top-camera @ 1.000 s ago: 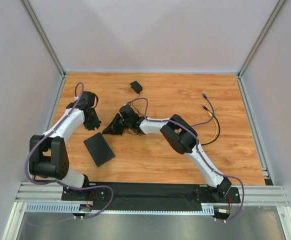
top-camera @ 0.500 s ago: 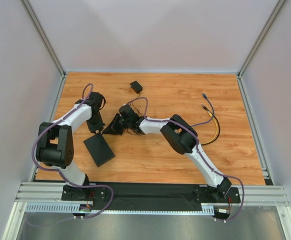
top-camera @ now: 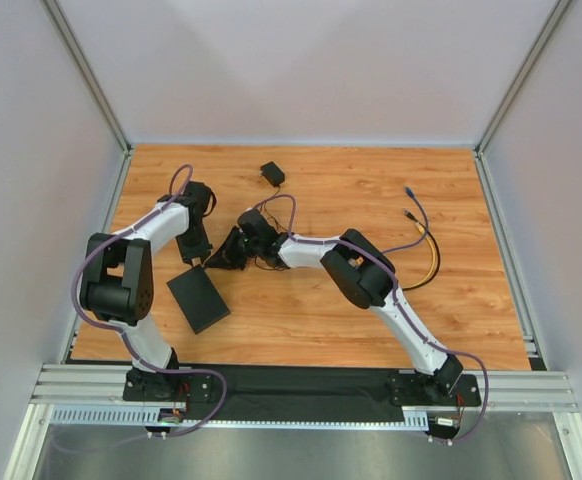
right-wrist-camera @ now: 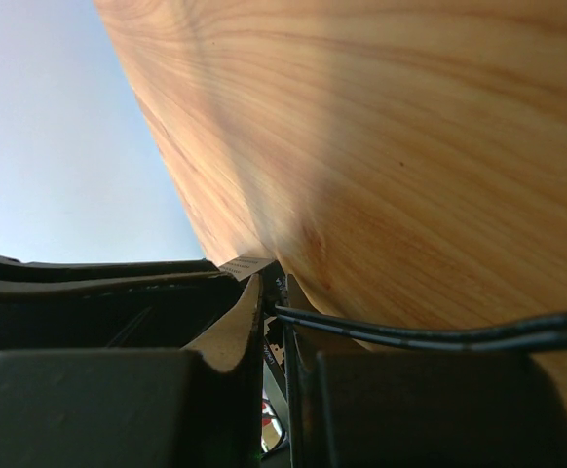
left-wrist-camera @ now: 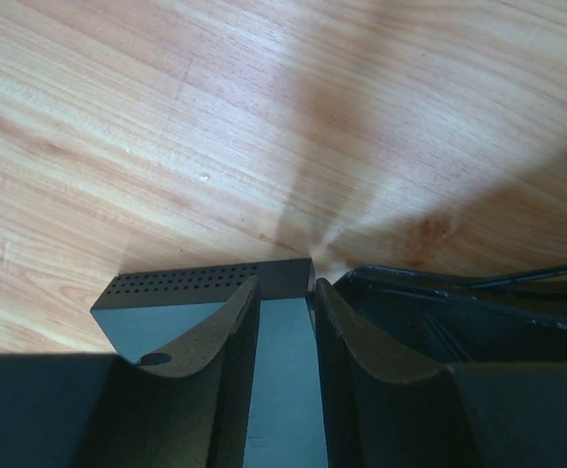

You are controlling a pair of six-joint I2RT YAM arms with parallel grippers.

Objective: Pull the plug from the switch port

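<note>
Switch (top-camera: 198, 298): flat on worktop (top-camera: 371, 180), near-left, far corner under left pincer (left-wrist-camera: 285, 285).
Left pincer: slightly open, over the switch top.
Right pincer (right-wrist-camera: 272, 292): pinched narrow; contents unclear.
Risk: switch likely drags along if unpinned, straining the lead (right-wrist-camera: 439, 336).

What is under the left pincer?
The flat black switch, lying on the wooden table. Its top shows between the fingers of the left pincer, with tiny holes along one side. The fingers cover the rest, so its sockets cannot be seen.
</note>
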